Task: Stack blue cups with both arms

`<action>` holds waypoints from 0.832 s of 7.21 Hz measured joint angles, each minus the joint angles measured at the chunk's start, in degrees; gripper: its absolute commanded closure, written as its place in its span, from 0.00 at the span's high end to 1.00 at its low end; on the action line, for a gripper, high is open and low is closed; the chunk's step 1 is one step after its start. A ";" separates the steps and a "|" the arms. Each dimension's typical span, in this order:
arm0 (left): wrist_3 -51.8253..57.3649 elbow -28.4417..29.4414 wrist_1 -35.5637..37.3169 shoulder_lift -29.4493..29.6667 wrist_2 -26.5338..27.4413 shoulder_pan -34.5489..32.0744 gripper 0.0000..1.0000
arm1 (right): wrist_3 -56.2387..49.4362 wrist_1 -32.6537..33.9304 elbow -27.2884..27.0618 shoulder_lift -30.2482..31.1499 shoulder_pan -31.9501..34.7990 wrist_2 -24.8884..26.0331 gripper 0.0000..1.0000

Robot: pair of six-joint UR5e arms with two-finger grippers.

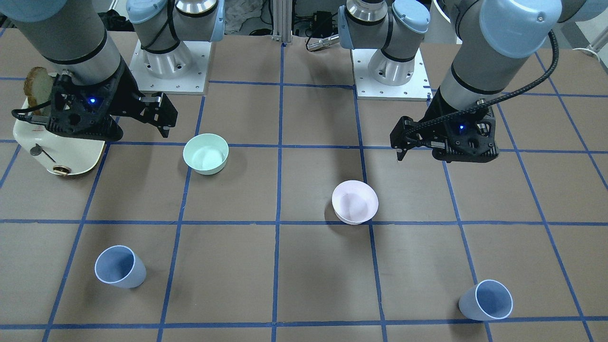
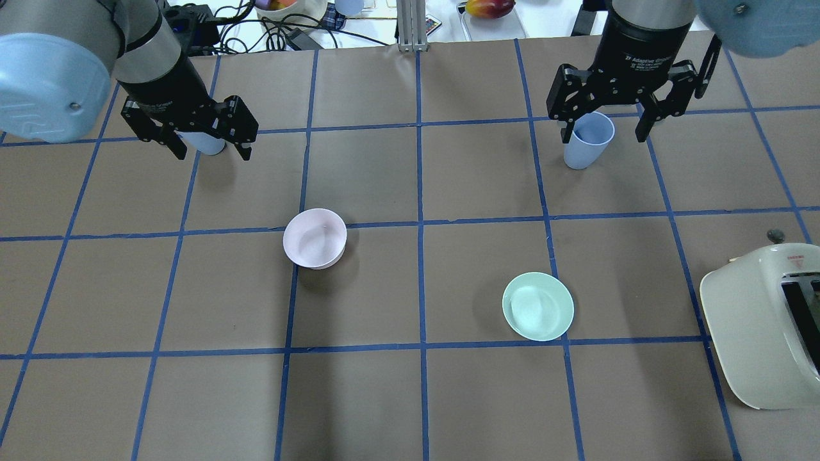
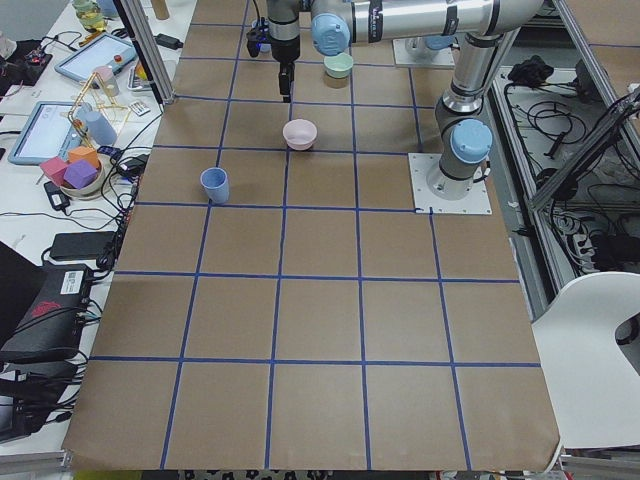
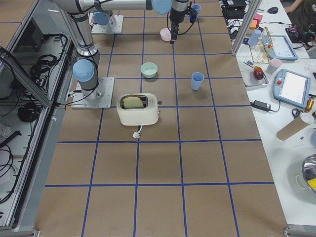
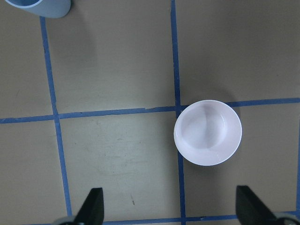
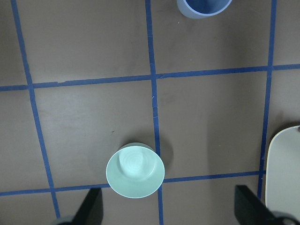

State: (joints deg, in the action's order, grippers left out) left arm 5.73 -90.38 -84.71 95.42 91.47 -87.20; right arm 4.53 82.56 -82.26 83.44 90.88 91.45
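Note:
Two pale blue cups stand upright on the far side of the table from the robot. One cup [image 1: 487, 299] is on my left side and also shows in the overhead view [image 2: 208, 146], partly hidden by my left gripper [image 2: 213, 152]. The other cup [image 1: 119, 267] is on my right side, in line with my right gripper [image 2: 603, 136] in the overhead view [image 2: 586, 150]. Both grippers hang high above the table, open and empty. The left wrist view shows its cup [image 5: 44, 5] at the top edge. The right wrist view shows its cup [image 6: 204, 7] at the top edge.
A pale pink bowl [image 2: 315, 238] sits left of centre, below my left gripper [image 5: 171, 208]. A mint-green bowl [image 2: 538, 306] sits right of centre, below my right gripper [image 6: 168, 206]. A cream toaster [image 2: 762, 326] with toast stands at my right edge.

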 measured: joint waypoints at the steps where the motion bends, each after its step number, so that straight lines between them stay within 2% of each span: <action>1: -0.01 0.02 -0.03 0.00 0.01 0.00 1.00 | -0.02 0.15 0.00 -0.01 0.00 -0.01 1.00; 6: 0.04 -0.47 -0.28 -0.60 0.00 -0.05 1.00 | 0.04 -0.45 0.00 -0.02 -0.01 0.15 1.00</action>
State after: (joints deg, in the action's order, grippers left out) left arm 5.77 -90.84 -84.99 94.82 91.47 -87.25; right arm 4.57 82.11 -82.26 83.42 90.87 91.60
